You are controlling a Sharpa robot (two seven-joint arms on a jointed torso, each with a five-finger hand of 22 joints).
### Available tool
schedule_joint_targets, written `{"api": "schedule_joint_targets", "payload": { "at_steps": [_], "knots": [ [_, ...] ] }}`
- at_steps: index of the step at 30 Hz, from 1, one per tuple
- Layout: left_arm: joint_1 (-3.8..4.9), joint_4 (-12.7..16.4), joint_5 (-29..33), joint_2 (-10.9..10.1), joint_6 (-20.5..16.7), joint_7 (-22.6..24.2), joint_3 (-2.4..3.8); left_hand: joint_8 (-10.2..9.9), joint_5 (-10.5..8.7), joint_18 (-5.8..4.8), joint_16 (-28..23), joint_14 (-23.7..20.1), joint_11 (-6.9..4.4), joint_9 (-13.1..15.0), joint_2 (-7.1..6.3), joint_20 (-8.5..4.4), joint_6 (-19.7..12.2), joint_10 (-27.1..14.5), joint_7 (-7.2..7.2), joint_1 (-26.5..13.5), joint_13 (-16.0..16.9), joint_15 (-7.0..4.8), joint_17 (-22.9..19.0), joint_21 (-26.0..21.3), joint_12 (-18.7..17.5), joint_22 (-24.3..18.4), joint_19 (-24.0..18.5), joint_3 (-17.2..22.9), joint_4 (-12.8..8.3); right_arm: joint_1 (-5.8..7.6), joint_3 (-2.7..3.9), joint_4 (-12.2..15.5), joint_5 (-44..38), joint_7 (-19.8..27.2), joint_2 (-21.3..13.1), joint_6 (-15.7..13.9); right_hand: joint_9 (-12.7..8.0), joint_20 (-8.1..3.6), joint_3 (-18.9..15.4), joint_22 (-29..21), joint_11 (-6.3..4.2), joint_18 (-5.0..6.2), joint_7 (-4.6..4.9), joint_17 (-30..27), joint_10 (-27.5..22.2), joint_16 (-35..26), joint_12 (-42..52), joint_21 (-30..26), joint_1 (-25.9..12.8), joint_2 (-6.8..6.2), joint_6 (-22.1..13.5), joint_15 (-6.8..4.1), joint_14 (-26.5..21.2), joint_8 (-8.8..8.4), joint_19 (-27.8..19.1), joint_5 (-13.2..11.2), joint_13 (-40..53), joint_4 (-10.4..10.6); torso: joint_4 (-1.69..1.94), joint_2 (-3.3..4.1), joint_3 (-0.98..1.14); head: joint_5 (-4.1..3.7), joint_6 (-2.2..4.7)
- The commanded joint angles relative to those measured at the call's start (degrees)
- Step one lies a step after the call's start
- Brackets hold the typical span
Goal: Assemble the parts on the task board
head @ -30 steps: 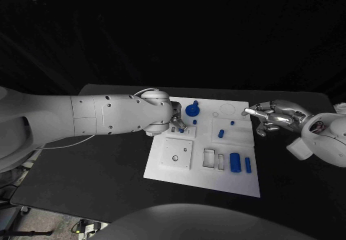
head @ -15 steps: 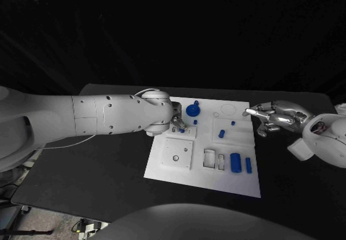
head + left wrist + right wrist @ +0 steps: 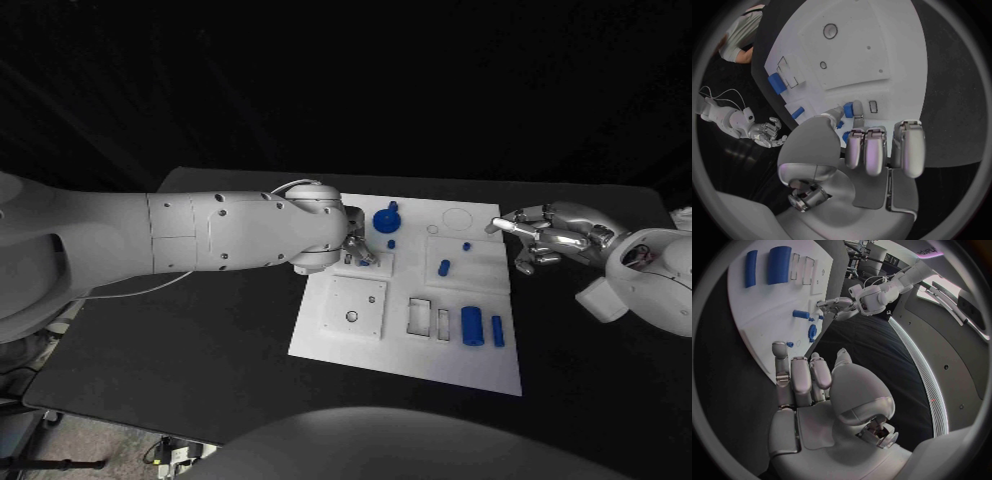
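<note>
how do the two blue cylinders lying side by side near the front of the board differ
The thick blue cylinder is plainly wider and a bit longer than the thin blue cylinder. The thick one lies nearer the rectangular slots, the thin one nearer the right edge of the task board. Both are blue, lie flat and parallel, and neither hand touches them.

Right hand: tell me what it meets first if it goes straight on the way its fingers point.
Probably the task board: the right hand points at its near edge. Height above it is unclear.
</note>
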Motion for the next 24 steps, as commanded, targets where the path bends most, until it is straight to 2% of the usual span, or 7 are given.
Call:
{"api": "schedule_joint_targets", "payload": {
  "at_steps": [1,4,8,10,15,17,24],
  "knots": [
    [-0.04,0.1,0.3,0.2,1.0,-8.0,0.00,-0.5,-0.55,0.35,0.1,6.0,0.12,0.1,-0.36,0.03,0.2,6.0,0.03,-0.5,15.1,-0.10,15.1,-0.4,0.1,9.4,1.9,-0.3,0.6,-0.07,-0.01,0.0,0.1,0.2,0.1,1.0,0.0,-0.01,0.1,3.1,0.07,1.09,0.04,1.6,-0.5,-0.4,-0.3,-0.3,0.6,-0.11,-0.5,0.01,-0.6,-0.05,-0.3,0.4,-0.1,-0.3,-0.01,0.02,0.00,0.00,0.01],
    [-0.04,0.1,0.3,0.2,1.2,-8.0,0.00,-0.7,-1.16,0.35,0.1,6.0,0.18,0.1,-0.43,0.07,0.1,6.0,0.10,-0.8,15.1,-0.06,15.1,-0.4,0.1,9.5,1.9,-0.8,1.0,-0.08,-0.01,-0.1,0.1,0.2,0.1,1.1,0.0,0.00,0.1,3.1,0.08,1.10,0.04,1.5,-0.5,-0.4,-0.3,-0.4,0.6,-0.11,-0.5,0.01,-0.7,-0.07,-0.4,0.4,-0.1,-0.3,-0.01,0.00,0.00,0.07,0.01],
    [-0.05,0.0,0.2,0.2,1.3,-8.1,0.00,-1.0,-3.86,0.33,0.1,6.0,0.37,0.3,-0.61,0.19,0.0,6.0,0.35,-1.6,15.1,0.10,15.1,-0.4,0.1,9.5,2.0,-2.3,2.2,-0.10,-0.01,-0.1,0.1,0.2,0.1,1.1,0.0,0.00,0.1,3.1,0.08,1.10,0.03,1.5,-0.6,-0.5,-0.4,-0.4,0.7,-0.11,-0.6,0.01,-0.7,-0.10,-0.4,0.4,-0.2,-0.3,0.00,0.00,0.00,0.05,0.01],
    [-0.06,0.0,0.2,0.2,1.3,-8.1,0.00,-1.1,-4.40,0.34,0.1,6.0,0.43,0.3,-0.72,0.23,-0.1,6.0,0.42,-1.9,15.1,0.15,15.1,-0.4,0.1,9.5,1.9,-2.8,2.5,-0.11,-0.01,-0.1,0.1,0.2,0.1,1.2,0.0,0.00,0.1,3.1,0.08,1.10,0.03,1.5,-0.6,-0.5,-0.4,-0.4,0.7,-0.11,-0.6,0.01,-0.7,-0.10,-0.4,0.4,-0.2,-0.3,0.00,0.00,-0.01,0.07,0.01],
    [-0.08,-0.1,-0.2,0.2,1.6,-8.3,0.00,-1.6,-8.52,0.34,0.1,6.0,0.65,0.5,-1.33,0.44,-0.7,6.0,0.65,-4.2,15.1,0.35,15.1,-0.5,0.1,9.6,2.0,-5.9,4.5,-0.13,-0.01,-0.1,0.1,0.1,0.1,1.2,0.0,0.01,0.1,3.1,0.08,1.11,0.03,1.5,-0.6,-0.5,-0.4,-0.4,0.7,-0.10,-0.6,0.02,-0.7,-0.13,-0.4,0.4,-0.2,-0.3,0.01,-0.02,0.00,0.09,0.01],
    [-0.08,0.0,-0.5,0.1,1.8,-8.4,0.00,-1.8,-9.63,0.35,0.1,6.0,0.70,0.7,-1.59,0.49,-0.9,6.0,0.71,-5.4,15.1,0.44,15.1,-0.5,0.1,9.6,2.0,-7.6,5.0,-0.15,-0.01,-0.1,0.1,0.1,0.1,1.3,0.0,0.02,0.1,3.1,0.09,1.10,0.03,1.4,-0.7,-0.5,-0.5,-0.4,0.6,-0.10,-0.7,0.02,-0.8,-0.15,-0.4,0.4,-0.3,-0.2,0.01,-0.02,0.01,0.10,0.01],
    [-0.08,0.8,-1.3,-0.9,1.4,-8.5,0.01,-2.2,-10.10,0.35,0.1,6.0,0.75,1.2,-3.60,0.45,-1.8,6.0,0.81,-10.4,15.1,0.40,15.1,-0.6,0.1,9.6,2.0,-13.1,5.4,-0.17,-0.01,-0.1,0.1,0.1,-0.1,1.3,0.0,0.02,0.1,3.1,0.09,1.12,0.04,1.4,-0.7,-0.6,-0.5,-0.5,0.6,-0.10,-0.7,0.02,-0.9,-0.17,-0.5,0.4,-0.3,-0.2,0.00,0.02,0.00,-0.07,0.01]
  ]
}}
